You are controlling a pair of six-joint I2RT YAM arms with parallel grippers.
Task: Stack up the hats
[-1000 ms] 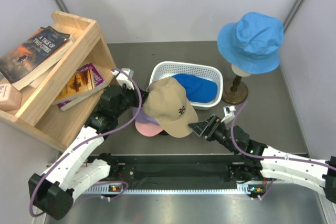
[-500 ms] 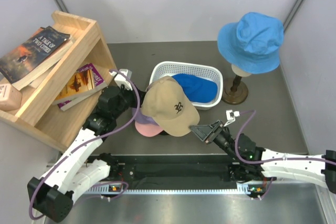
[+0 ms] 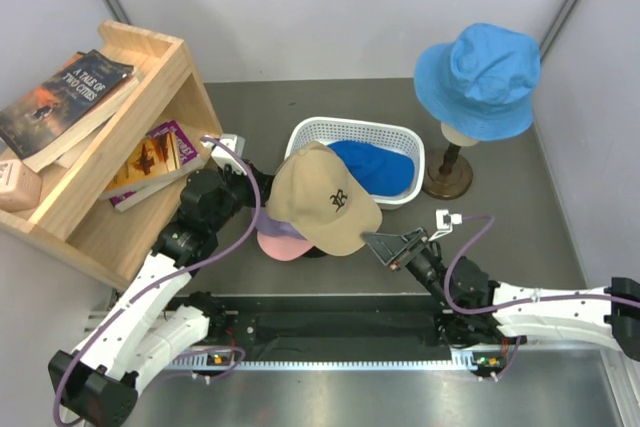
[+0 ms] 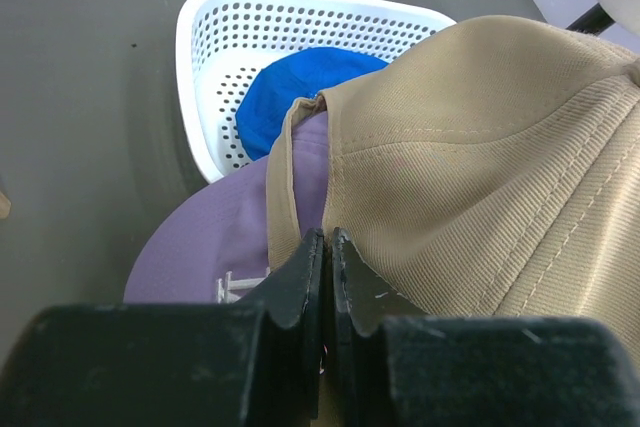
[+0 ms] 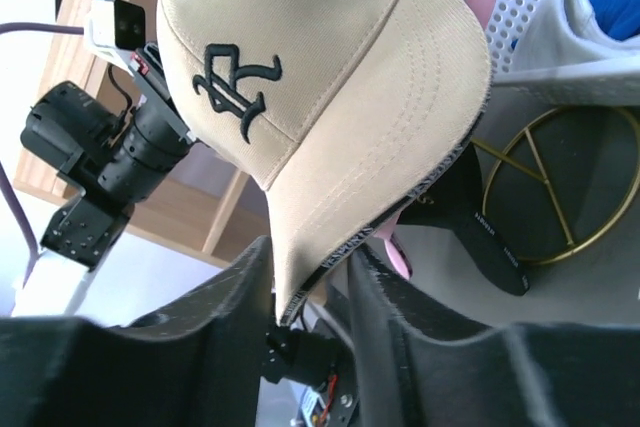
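A tan cap [image 3: 320, 202] with a black logo hangs between my two grippers over a pile of a lavender cap [image 3: 268, 219], a pink cap [image 3: 280, 245] and a black cap [image 5: 482, 239]. My left gripper [image 3: 256, 187] is shut on the tan cap's back edge [image 4: 480, 147], above the lavender cap [image 4: 215, 237]. My right gripper [image 3: 386, 244] is open, its jaws on either side of the tan brim [image 5: 330, 197], which rests against one finger [image 5: 232, 292]. A royal blue cap [image 3: 375, 167] lies in the basket. The white cap is not clearly in view.
A white perforated basket [image 3: 310, 132] stands behind the pile. A blue bucket hat [image 3: 480, 77] sits on a mannequin head with a round stand [image 3: 447, 179] at the back right. A wooden shelf [image 3: 150, 77] with books fills the left.
The tan cap has shifted slightly back and left with the left gripper. The right arm has lowered and turned a little while its fingers stay at the brim.
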